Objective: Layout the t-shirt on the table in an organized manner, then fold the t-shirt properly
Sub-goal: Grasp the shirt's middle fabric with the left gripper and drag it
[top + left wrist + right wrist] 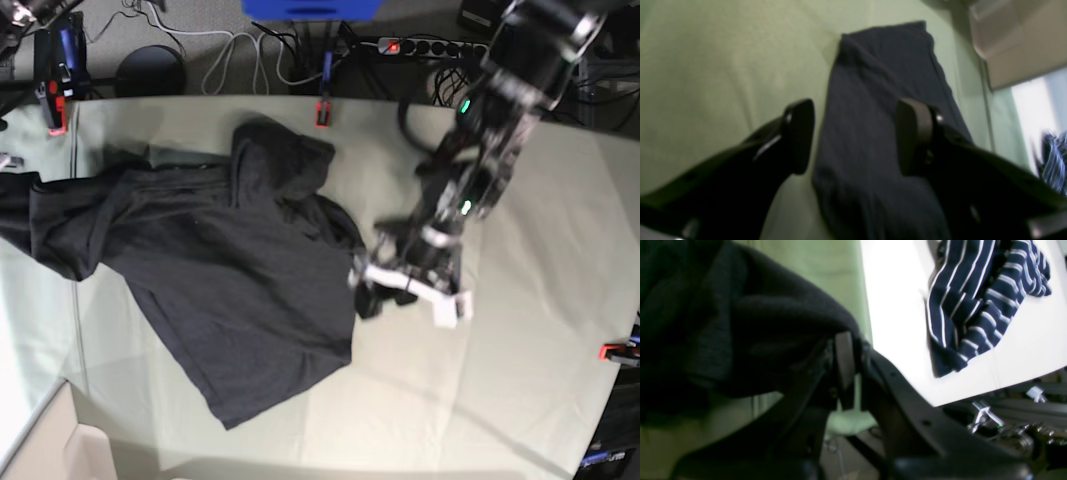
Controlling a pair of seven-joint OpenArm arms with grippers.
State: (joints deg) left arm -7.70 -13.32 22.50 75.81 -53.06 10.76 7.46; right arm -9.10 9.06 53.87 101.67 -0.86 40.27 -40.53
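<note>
The dark t-shirt lies rumpled across the left half of the pale green table, and one end trails off the left edge. My left gripper hovers at the shirt's right edge. In the left wrist view it is open, its fingers straddling a long strip of the t-shirt that rests on the table below them. In the right wrist view my right gripper is shut on a bunched fold of the t-shirt, held just past the table's edge. The right arm shows only in part in the base view, at the left edge.
Red clamps grip the table edges. A cardboard box stands off the front left corner. A navy striped garment lies on a white surface beside the table. Cables and a power strip lie beyond the far edge.
</note>
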